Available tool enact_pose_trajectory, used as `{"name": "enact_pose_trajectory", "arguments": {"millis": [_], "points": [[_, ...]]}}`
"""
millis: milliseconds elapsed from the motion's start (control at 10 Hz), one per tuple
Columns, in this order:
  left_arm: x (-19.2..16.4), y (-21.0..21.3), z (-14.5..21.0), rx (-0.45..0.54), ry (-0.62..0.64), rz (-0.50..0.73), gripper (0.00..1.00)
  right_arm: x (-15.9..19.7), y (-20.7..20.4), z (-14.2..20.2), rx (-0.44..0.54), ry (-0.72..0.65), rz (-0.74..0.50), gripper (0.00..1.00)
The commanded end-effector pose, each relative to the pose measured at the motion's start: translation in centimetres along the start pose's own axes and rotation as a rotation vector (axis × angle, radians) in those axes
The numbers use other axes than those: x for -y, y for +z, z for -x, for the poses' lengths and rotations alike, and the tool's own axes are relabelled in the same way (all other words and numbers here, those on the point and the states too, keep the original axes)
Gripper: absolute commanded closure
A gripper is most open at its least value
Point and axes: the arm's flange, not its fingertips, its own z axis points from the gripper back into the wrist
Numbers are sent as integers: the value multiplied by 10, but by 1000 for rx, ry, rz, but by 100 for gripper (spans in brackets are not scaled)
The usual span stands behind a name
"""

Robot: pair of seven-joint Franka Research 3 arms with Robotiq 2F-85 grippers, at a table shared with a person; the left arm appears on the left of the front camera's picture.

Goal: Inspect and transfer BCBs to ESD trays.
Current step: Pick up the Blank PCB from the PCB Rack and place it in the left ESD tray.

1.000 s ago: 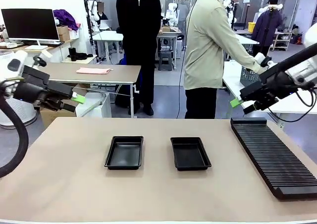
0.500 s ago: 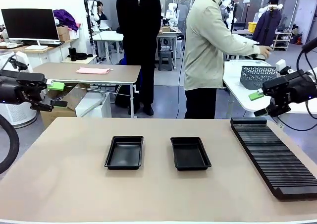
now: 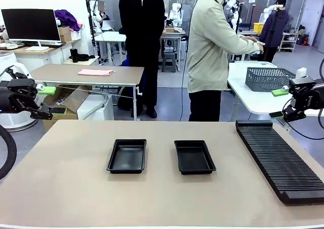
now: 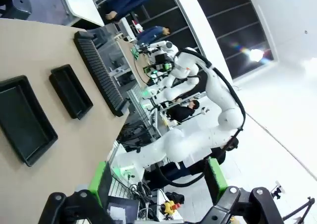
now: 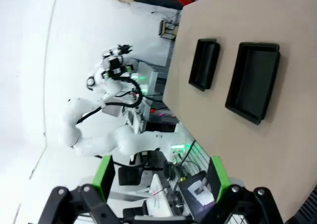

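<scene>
ESD trays [image 3: 127, 156], two, black, side by side mid-worktop [image 3: 152, 198], the second [image 3: 194, 157] to its right; both empty. The ribbed rack [image 3: 281, 158] at the right edge looks bare too. My left claw [image 3: 52, 100] and right claw [image 3: 278, 103] are released, grasping nothing, and hover well apart from the trays. Hazard, as I judge it: a board lowered tilted could catch a flared rim and sit askew.
</scene>
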Motion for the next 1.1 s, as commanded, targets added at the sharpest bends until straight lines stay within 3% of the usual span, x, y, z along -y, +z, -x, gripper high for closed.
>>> {"name": "enact_pose_trajectory", "arguments": {"millis": [0,500,700,1000], "points": [[-4,13,-2,-43,-14,36,0,8,13,-9,-32,24,-69,0],[-7,25,-2,36,32,57,0,35,43,-5,9,-44,-161,0],[-14,22,-1,81,114,51,0,43,51,2,54,-81,-152,0],[-12,28,4,102,123,45,0,48,64,16,95,-109,-130,0]]}}
